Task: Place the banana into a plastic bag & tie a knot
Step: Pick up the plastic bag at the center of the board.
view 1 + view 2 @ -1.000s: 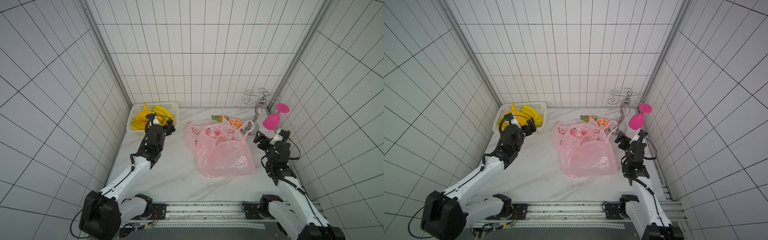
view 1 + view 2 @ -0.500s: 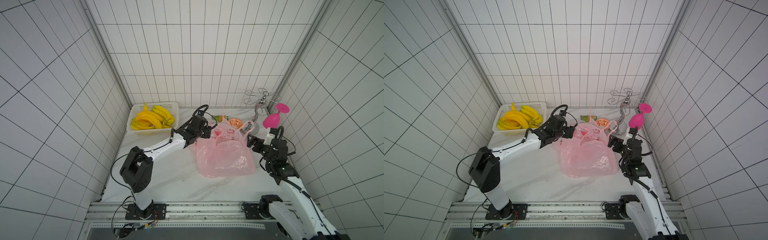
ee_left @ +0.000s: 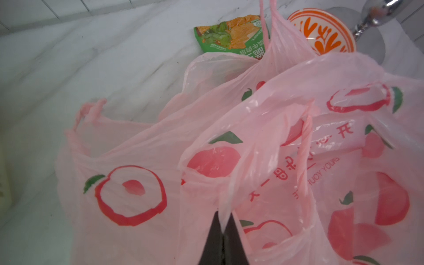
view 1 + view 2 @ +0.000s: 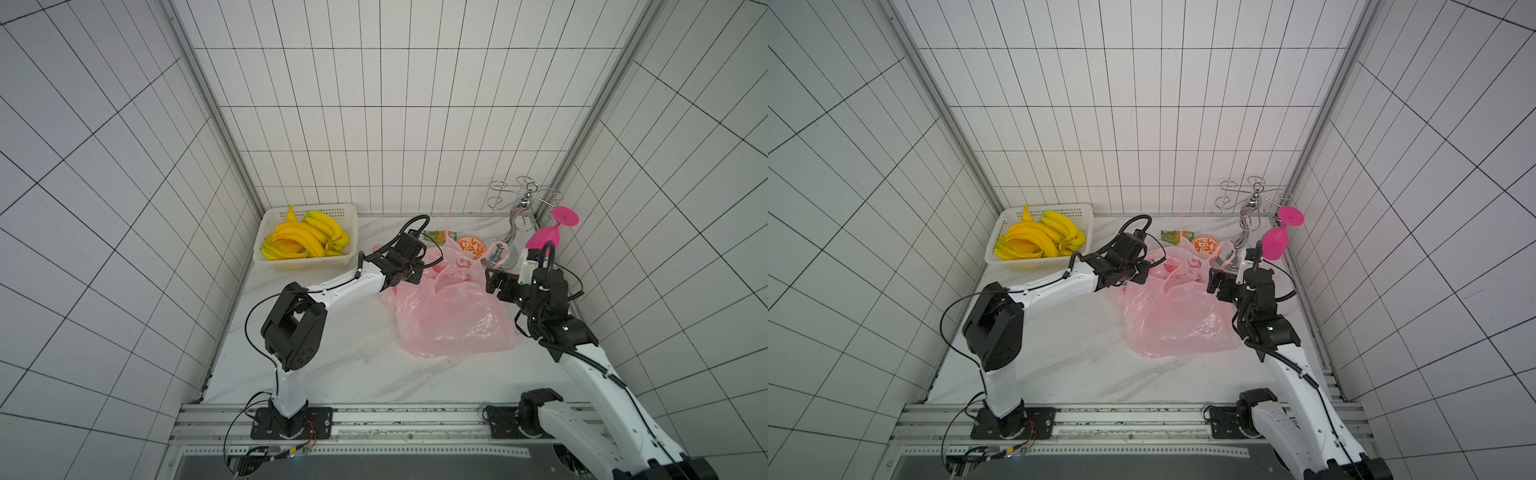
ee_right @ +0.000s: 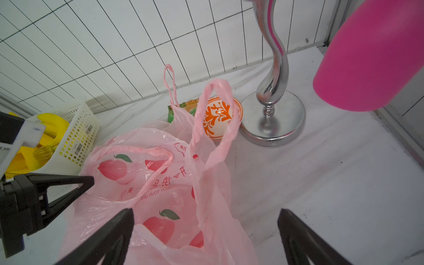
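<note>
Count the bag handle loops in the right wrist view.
3. A thin loop stands upright at the bag's far end; a wide loop arches in front of the bowl; a flat loop lies on the bag. Others may be hidden.

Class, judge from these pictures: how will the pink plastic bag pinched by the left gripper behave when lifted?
The plastic bag likely flops and drapes rather than rising whole: its film lies crumpled and folded. It is probably very light, being see-through thin with nothing bulky showing inside. Its glossy film might slip from the left gripper, shut on one fold.
</note>
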